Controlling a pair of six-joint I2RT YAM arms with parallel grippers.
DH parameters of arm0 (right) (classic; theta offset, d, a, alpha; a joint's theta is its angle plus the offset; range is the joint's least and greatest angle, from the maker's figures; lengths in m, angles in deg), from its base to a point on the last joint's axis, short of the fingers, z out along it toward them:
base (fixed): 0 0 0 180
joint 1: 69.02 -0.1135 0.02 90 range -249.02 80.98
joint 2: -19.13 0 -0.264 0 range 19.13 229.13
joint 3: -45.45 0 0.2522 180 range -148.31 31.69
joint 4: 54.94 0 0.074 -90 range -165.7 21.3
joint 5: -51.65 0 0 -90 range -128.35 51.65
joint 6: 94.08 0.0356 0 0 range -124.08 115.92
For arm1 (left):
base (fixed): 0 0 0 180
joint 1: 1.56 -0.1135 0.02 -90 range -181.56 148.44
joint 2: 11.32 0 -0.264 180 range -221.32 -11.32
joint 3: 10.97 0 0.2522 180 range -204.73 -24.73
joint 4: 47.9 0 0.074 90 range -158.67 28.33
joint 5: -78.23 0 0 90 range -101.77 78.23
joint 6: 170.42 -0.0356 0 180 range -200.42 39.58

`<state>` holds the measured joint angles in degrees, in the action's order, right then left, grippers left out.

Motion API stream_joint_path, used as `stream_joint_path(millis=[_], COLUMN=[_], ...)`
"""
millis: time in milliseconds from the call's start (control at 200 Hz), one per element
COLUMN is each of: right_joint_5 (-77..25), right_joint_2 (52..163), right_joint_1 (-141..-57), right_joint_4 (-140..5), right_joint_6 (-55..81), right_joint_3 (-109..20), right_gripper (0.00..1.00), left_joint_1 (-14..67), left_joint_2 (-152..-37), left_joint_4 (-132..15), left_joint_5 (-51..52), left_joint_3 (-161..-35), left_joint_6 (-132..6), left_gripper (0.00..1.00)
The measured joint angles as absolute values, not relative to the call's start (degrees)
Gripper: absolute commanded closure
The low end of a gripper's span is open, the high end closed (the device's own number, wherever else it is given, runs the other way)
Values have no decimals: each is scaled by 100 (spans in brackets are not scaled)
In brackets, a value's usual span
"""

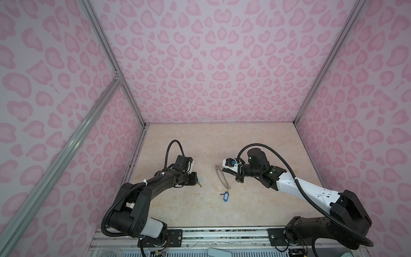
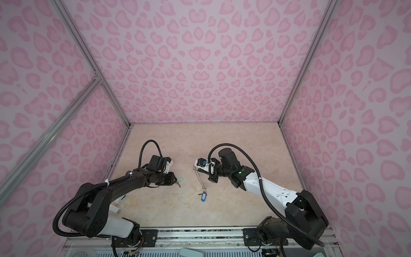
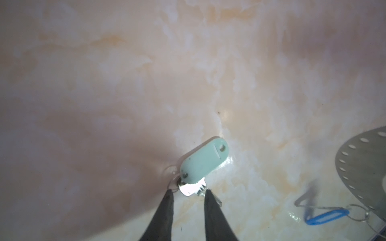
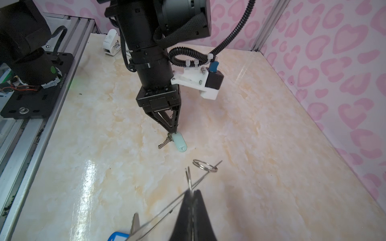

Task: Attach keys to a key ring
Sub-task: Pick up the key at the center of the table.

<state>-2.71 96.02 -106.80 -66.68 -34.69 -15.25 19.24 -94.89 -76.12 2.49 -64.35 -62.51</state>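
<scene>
The key ring [image 3: 358, 164] is held tilted on edge, its rim pinched in the closed right pincer [image 4: 191, 191]. A small wire loop at the ring's lower rim carries the blue-tagged key [image 1: 226, 197], which lies on the counter [image 1: 255, 138] just beside the ring. Well apart from the ring, the left pincer [image 3: 189, 193] is part open over the mint-tagged key [image 3: 201, 163], low over the counter.

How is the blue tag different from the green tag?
The blue tag is bright blue; the green tag is pale mint. The blue tag is hooked onto the key ring, which the right tool pinches; the green tag is apart from it, its key under the left tool. Both are small oval tags.
</scene>
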Motion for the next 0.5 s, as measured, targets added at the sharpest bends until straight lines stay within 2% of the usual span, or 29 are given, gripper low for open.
stream_joint_path(millis=[500], right_joint_5=[-274], right_joint_2=[9654], right_joint_1=[-10717], right_joint_4=[-6696], right_joint_6=[-3471], right_joint_3=[-1597], right_gripper=[100], left_joint_1=[1875], left_joint_2=[-9701], left_joint_4=[-7527], left_joint_5=[-35], left_joint_3=[-6507], left_joint_6=[-6249], left_gripper=[76])
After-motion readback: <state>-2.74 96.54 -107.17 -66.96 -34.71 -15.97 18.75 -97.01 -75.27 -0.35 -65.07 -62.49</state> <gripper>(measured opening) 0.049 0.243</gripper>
